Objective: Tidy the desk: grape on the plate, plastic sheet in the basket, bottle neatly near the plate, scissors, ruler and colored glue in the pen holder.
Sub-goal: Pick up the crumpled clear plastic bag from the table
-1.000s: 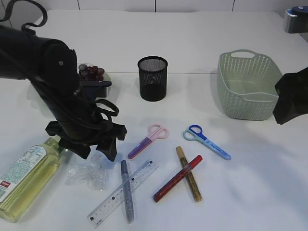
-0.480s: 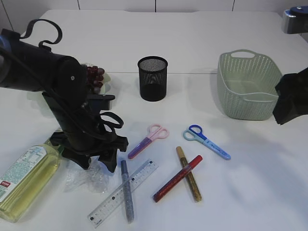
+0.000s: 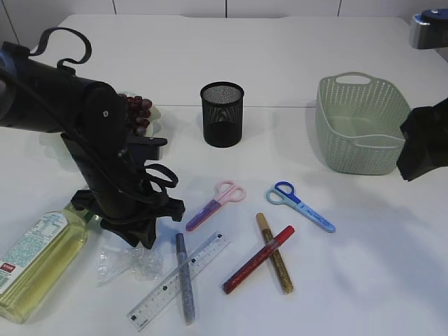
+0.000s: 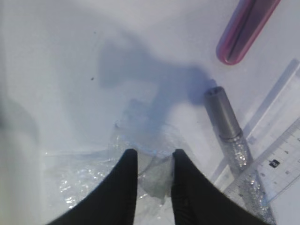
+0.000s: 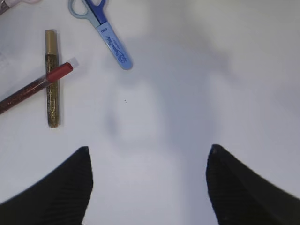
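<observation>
Plastic sheet [image 4: 140, 164] between left gripper's [image 4: 152, 157] black fingers: clear, crinkled, glinting. Glue stick [image 4: 229, 136] just right of jaws: grey cap, silver glitter. Ruler [image 3: 179, 281] beyond: transparent, black markings. Pink scissors [image 3: 215, 204]: purple sheath. Blue scissors [image 5: 101, 21] ahead-left of right gripper [image 5: 147, 161]: light blue sheath. Glue sticks left of those jaws: one gold glitter [image 5: 52, 79], one red glitter [image 5: 35, 87]. Pen holder [image 3: 222, 114]: black mesh. Basket [image 3: 360, 123]: pale green, woven pattern. Grapes [image 3: 137, 110]: dark red. Bottle [image 3: 38, 255]: yellow liquid, white-green label.
</observation>
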Controlling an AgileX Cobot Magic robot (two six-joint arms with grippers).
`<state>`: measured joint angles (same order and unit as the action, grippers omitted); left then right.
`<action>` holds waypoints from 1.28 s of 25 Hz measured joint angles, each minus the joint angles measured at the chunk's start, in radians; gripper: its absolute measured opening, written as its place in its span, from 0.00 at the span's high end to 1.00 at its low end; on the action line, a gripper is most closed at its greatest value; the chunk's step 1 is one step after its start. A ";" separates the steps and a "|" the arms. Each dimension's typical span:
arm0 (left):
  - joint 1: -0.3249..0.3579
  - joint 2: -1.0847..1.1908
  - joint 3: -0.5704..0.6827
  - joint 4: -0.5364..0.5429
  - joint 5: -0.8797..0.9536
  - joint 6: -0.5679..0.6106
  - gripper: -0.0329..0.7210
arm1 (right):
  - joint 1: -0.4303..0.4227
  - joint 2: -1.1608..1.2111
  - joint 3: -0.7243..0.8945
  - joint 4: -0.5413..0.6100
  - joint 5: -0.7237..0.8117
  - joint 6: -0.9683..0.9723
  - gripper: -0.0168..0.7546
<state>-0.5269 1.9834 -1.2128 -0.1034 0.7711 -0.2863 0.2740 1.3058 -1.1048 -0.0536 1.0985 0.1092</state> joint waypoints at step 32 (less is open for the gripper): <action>0.000 -0.194 0.000 0.054 0.023 0.063 0.96 | 0.000 0.000 0.000 0.000 -0.010 -0.004 0.22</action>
<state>-0.5269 1.7897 -1.2128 -0.0496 0.7945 -0.2237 0.2740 1.3058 -1.1048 -0.0536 1.0881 0.1056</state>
